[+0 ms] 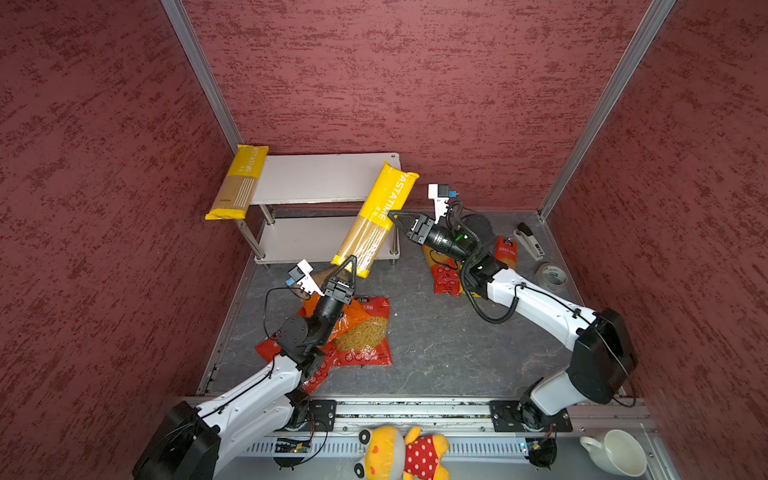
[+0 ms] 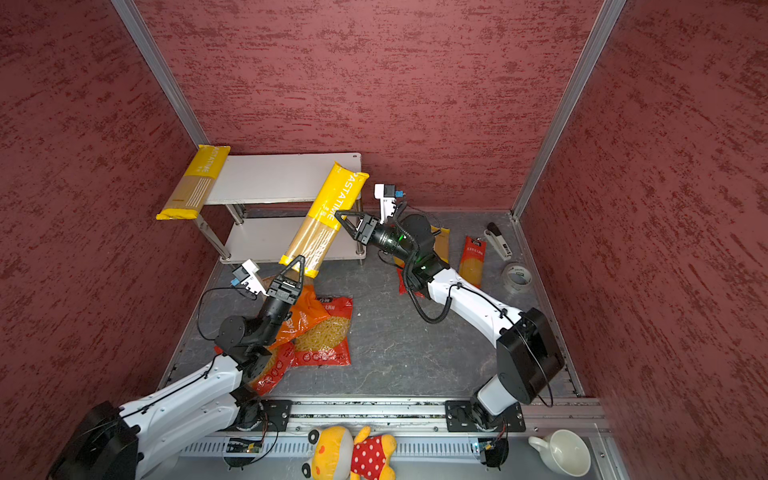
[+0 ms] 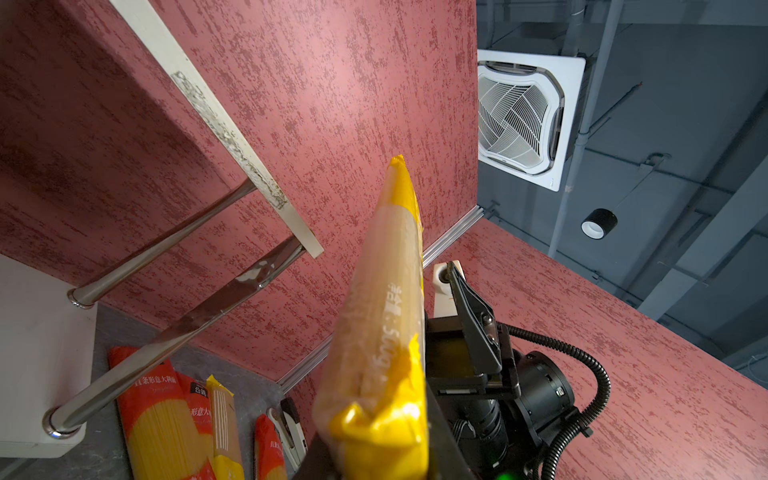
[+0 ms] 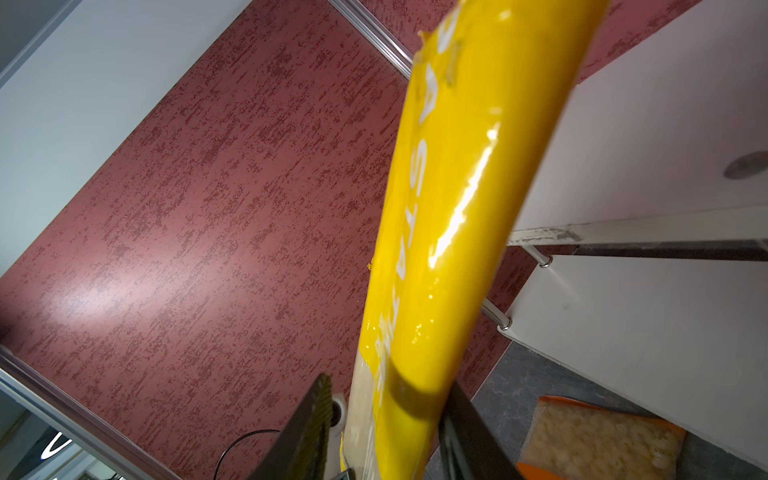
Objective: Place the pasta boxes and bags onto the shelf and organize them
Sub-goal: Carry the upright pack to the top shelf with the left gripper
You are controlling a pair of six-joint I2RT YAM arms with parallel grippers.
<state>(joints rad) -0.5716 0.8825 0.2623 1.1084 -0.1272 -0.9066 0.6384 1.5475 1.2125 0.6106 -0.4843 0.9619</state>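
Overhead, in both top views, the yellow pack [image 1: 380, 208] [image 2: 328, 212] marked PASTATIME slants from the right end of the shelf [image 1: 316, 178] down toward the front. Its upper half is glossy yellow, its lower half clear over pale strands. Whether its top rests on the upper board cannot be told. The left gripper [image 1: 347, 264] is clamped on the pack's lower end, and the right gripper [image 1: 392, 217] sits at its middle. A second yellow pack [image 1: 237, 183] lies on the top board's left end, overhanging the front edge. A red bag [image 1: 365, 332] and an orange bag [image 2: 303, 316] lie on the table [image 1: 436, 345] under the left arm.

From the left wrist, the pack rises edge-on out of the clenched jaws, beside the shelf's metal posts [image 3: 174, 332]. Red packs [image 3: 162, 407] lie on the table beyond.

From the right wrist, the fingers [image 4: 307, 424] straddle the pack released, one standing clear of the film.
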